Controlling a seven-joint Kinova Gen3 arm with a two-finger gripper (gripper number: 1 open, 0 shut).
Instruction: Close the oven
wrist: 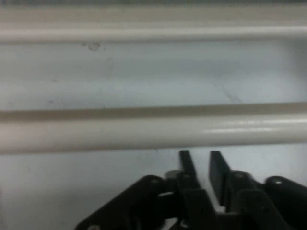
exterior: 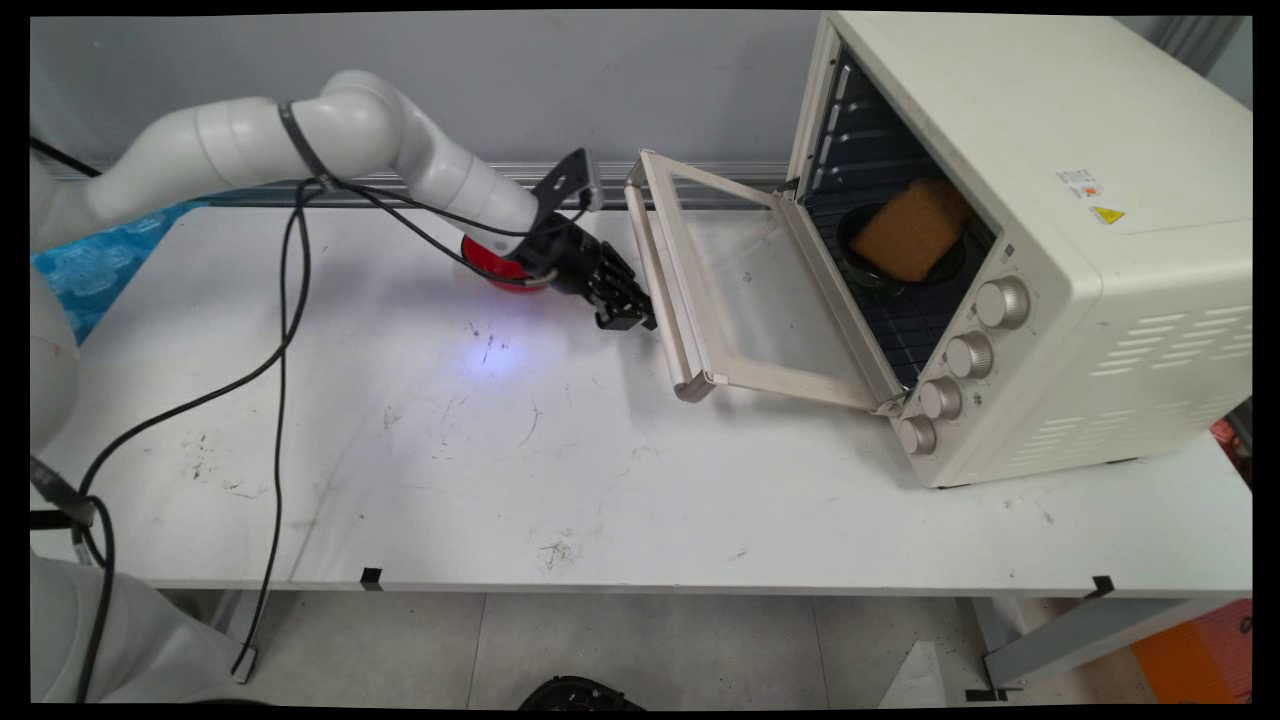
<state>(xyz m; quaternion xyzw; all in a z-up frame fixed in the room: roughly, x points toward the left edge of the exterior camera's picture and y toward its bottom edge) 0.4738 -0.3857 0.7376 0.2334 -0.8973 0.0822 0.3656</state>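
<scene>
A cream toaster oven (exterior: 1060, 190) stands at the right of the table with its glass door (exterior: 745, 290) folded down. Inside, a brown slice of toast (exterior: 910, 232) lies on a black dish (exterior: 868, 276) on the rack. My gripper (exterior: 628, 318) hangs low just left of the door's handle bar (exterior: 662, 295), touching it or nearly so. In the hand view the handle bar (wrist: 153, 130) runs straight across just beyond my gripper (wrist: 201, 160), whose fingers are drawn together with only a narrow slit and nothing between them.
A red round thing (exterior: 488, 264) sits on the table behind the wrist, partly hidden by it. A blue patterned sheet (exterior: 95, 265) lies at the far left. Black cables (exterior: 285, 330) hang from the arm down past the table's front edge.
</scene>
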